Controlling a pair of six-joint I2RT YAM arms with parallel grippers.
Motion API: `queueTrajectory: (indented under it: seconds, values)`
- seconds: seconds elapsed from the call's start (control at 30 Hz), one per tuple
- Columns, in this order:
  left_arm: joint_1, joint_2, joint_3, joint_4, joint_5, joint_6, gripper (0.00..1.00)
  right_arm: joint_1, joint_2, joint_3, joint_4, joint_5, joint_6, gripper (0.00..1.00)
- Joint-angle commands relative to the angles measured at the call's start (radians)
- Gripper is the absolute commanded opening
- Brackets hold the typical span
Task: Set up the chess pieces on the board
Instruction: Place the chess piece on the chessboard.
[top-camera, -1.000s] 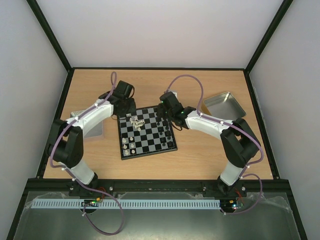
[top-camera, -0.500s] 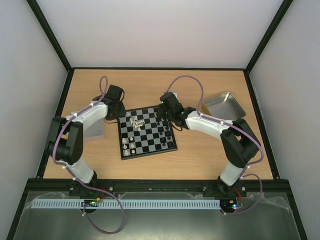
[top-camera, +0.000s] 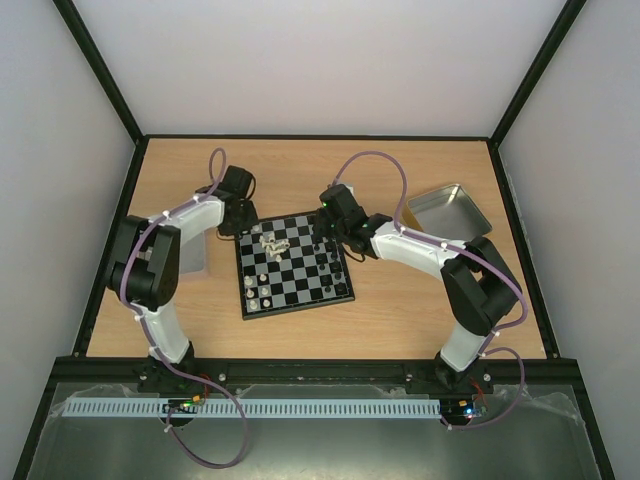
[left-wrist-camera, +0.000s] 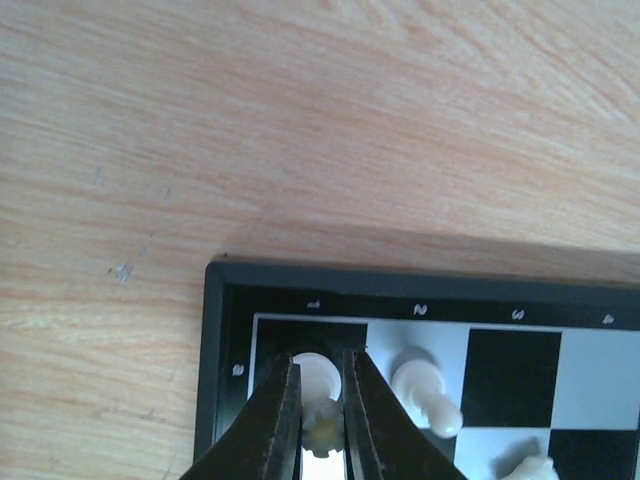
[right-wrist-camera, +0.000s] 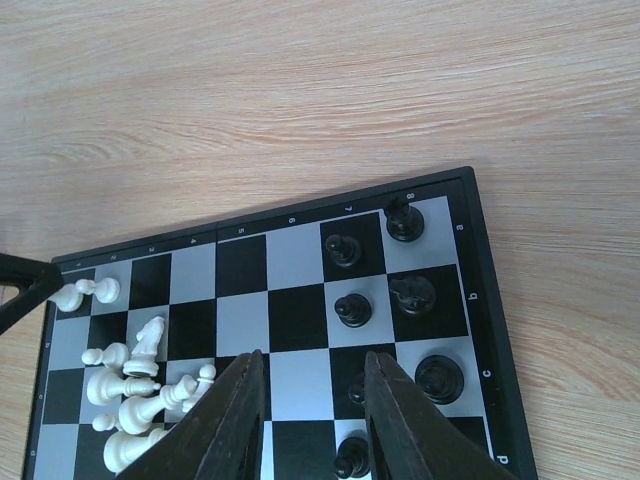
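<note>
In the top external view, the small square chessboard with black and light grey checks (top-camera: 295, 268) lies on the light wooden table (top-camera: 400, 310), in the middle of the frame. The left hand (top-camera: 244, 228) is held over the board's upper left corner, the right hand (top-camera: 323, 236) over its upper right part. A rectangular silver metal tin (top-camera: 447, 209) is seen near the table's right edge, well apart from the board. A second grey tin (top-camera: 192, 257) is partly hidden under the left arm.

In the left wrist view, the left hand is closed tight on a cream-white chess piece (left-wrist-camera: 319, 378) at the black corner square, at the lower left of the frame. Just beside it, on the neighbouring light square, another cream-white piece (left-wrist-camera: 427, 392) stands upright.

In the right wrist view, the right hand is partly open, and nothing is gripped between its fingers (right-wrist-camera: 235, 425). Black chess pieces (right-wrist-camera: 352, 310) stand scattered on the squares at the right of the frame. One small black pawn (right-wrist-camera: 351, 459) shows in the gap between the fingers at the bottom edge. A heap of cream-white pieces (right-wrist-camera: 135, 395) is gathered at the lower left, several lying on their sides.
</note>
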Motion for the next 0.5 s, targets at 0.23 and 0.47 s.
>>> queueTrajectory:
  seconds: [0.23, 0.47]
  values:
    - [0.010, 0.045, 0.047, -0.022, -0.011, 0.007, 0.14, 0.006, -0.014, -0.007, 0.005, -0.022, -0.005, 0.31]
    - [0.010, -0.004, 0.061, -0.036, 0.001, 0.007, 0.35, 0.006, -0.025, 0.003, 0.001, -0.061, -0.019, 0.37]
